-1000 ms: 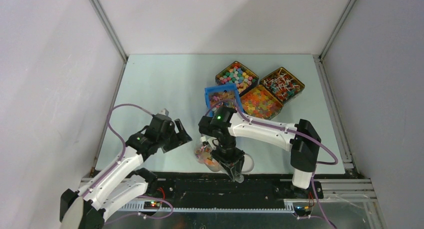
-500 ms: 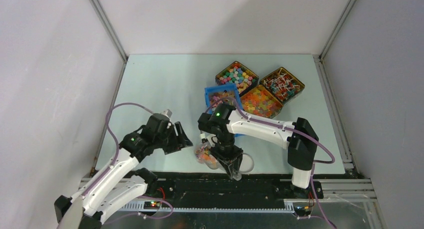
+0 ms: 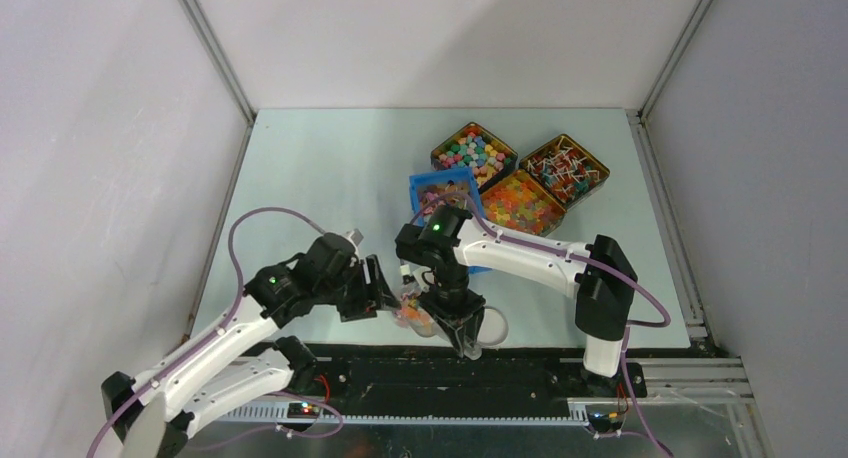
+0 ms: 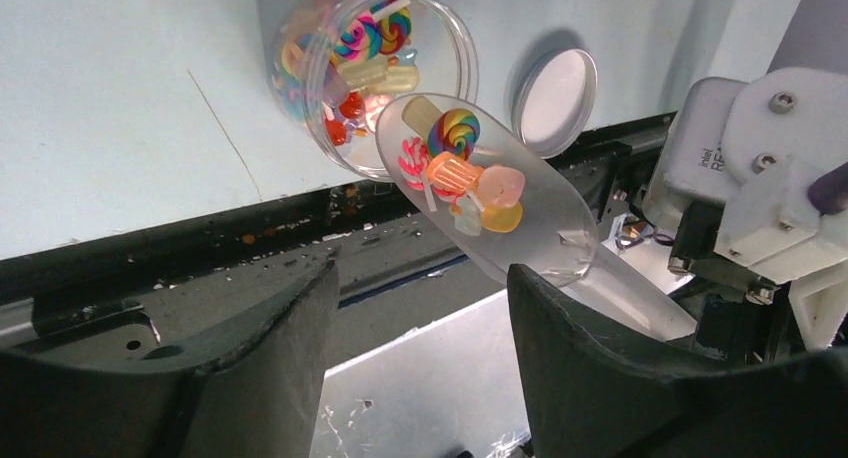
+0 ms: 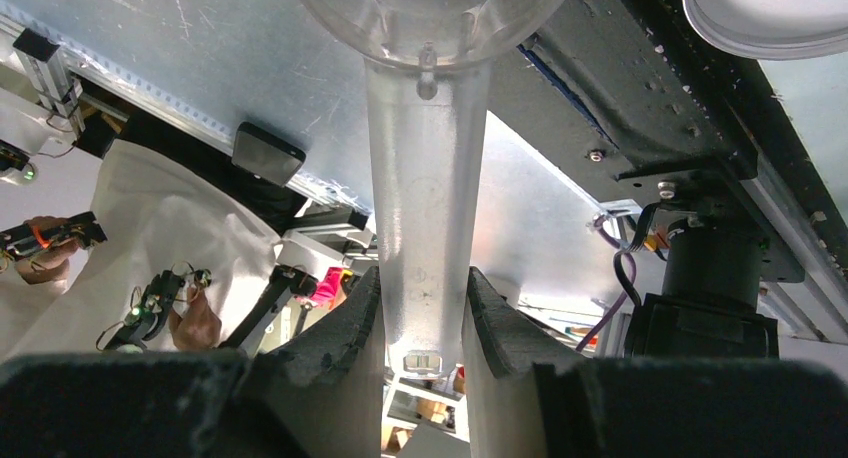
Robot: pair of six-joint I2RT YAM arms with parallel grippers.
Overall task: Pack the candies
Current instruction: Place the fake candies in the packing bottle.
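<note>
Candies (image 4: pixel 465 173) lie in a small heap in the bowl of a clear scoop (image 4: pixel 540 228), orange, pink and yellow ones mixed together. The bowl sits far out in front of the right gripper (image 5: pixel 422 290), which presses its two fingers on the flat handle of the scoop near its end. The front lip of the scoop meets the rim of an open clear jar (image 4: pixel 300 108), and more sweets already lie inside this jar, covering only part of it as far as we see.

The left gripper (image 4: pixel 422 278) is spread wide and holds nothing. The jar is ahead of its fingertips and a little above them in the wrist view, not touching them. The round lid (image 4: pixel 555 100) lies flat on the table, beyond the scoop from this hand and just beside the jar.

Behind the right wrist, well apart from the jar, we see the blue box (image 3: pixel 415 190) and the tin of orange sweets (image 3: pixel 562 208) with more stock.

We judge the packing to be in the middle: some candies are in the jar, one load waits at its mouth, not yet poured. Left to do are the pouring, perhaps more loads, and probably the lid.
</note>
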